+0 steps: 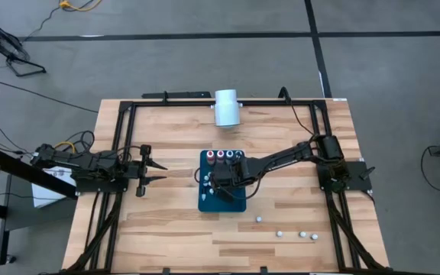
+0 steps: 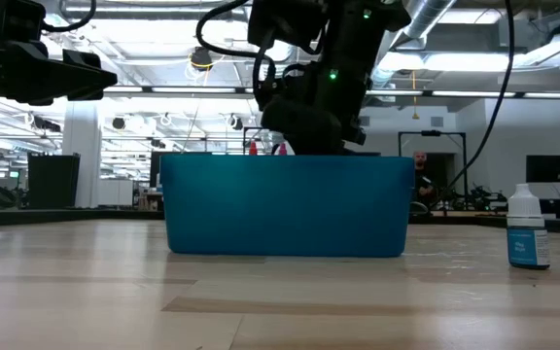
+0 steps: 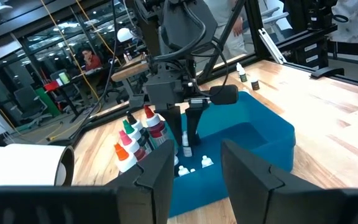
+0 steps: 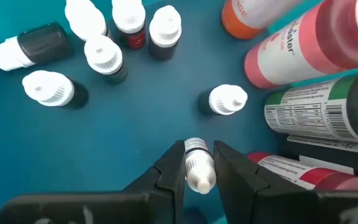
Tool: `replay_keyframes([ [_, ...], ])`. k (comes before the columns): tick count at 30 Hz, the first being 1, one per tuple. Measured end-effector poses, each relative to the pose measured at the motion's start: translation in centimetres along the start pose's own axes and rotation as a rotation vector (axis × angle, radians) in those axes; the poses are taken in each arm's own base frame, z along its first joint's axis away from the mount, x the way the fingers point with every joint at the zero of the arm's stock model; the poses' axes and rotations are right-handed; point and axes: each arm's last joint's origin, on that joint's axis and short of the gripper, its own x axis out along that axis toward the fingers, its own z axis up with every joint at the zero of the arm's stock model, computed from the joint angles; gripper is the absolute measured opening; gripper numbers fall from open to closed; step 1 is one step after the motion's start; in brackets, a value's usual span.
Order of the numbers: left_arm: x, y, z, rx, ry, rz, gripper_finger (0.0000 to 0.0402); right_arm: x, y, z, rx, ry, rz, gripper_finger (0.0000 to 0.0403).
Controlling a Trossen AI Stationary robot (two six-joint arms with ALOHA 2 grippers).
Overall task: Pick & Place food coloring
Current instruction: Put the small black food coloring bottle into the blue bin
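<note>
High view shows the worktop (image 1: pixel 166 229) with a teal bin (image 1: pixel 222 200) at its middle. The right gripper (image 1: pixel 218 183) is down inside the bin, and the left gripper (image 1: pixel 150 171) waits well off to the side with its fingers spread and empty. In the right wrist view the right fingers (image 4: pixel 166 174) sit either side of a small white-capped bottle (image 4: pixel 197 169), pinching it or just letting go; I cannot tell which.

The bin is crowded: tall bottles (image 4: pixel 303 43) stand packed close beside the gripper and small bottles (image 4: pixel 101 56) lie scattered over the floor. If the fingers widen while the bottle is off the bin floor, I reckon it tips over. If they rise while catching the cap, it gets dragged up and dropped. The nearest fallen bottle (image 4: pixel 227 99) and the tall ones could be knocked as the arm withdraws.

More bottles (image 1: pixel 292 233) stand loose on the worktop, well apart from the bin.

Low view gives little: the bin wall hides everything inside, so whether the pinched bottle touches the floor is not visible. The labels are mostly unreadable.
</note>
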Motion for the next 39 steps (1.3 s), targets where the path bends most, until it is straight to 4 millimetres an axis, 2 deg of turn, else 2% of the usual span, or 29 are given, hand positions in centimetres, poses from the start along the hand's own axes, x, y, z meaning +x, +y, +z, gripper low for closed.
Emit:
replay_keyframes([
  [32, 0.00, 0.00, 0.00, 0.001, 0.000, 0.000, 0.0123, -0.23, 0.35, -0.40, -0.026, 0.021, 0.010, 0.0073],
  [35, 0.00, 0.00, 0.00, 0.000, 0.000, 0.000, 0.0123, -0.29, 0.38, -0.40, -0.027, 0.024, 0.021, 0.0088],
  [39, 0.00, 0.00, 0.00, -0.001, 0.000, 0.000, 0.0123, -0.29, 0.36, -0.35, -0.021, 0.017, 0.013, 0.0133],
])
